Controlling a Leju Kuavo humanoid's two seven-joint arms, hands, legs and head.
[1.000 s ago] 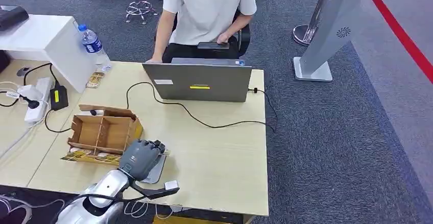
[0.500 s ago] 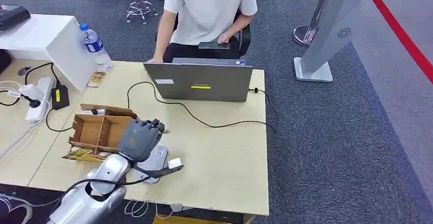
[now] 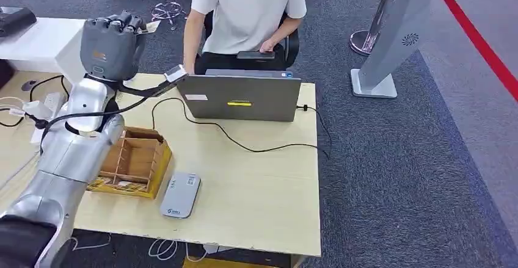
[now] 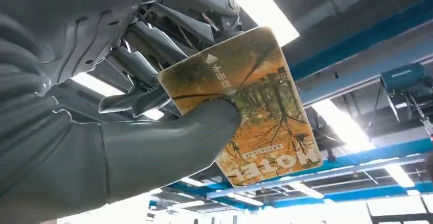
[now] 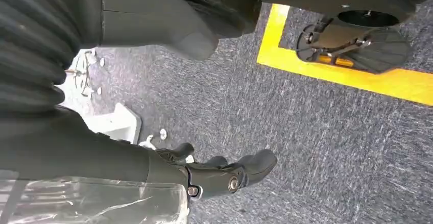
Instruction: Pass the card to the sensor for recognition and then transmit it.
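The left hand point(image 3: 109, 45) is raised high above the far left part of the counter point(image 3: 262, 182), its arm reaching up from the lower left of the head view, toward a seated person point(image 3: 247, 11) behind the laptop point(image 3: 238, 97). In the left wrist view the card point(image 4: 245, 106), orange-brown with trees and the word MOTEL printed on it, is pinched between the thick grey thumb on one face and the darker fingers point(image 4: 148, 45) on the other, with ceiling lights behind it. The grey sensor point(image 3: 181, 195) lies flat on the counter near the front edge, just beside the open cardboard box point(image 3: 131, 158) and well apart from the card. The right hand point(image 5: 219, 175) hangs over grey carpet, its fingers loosely curled with nothing in them
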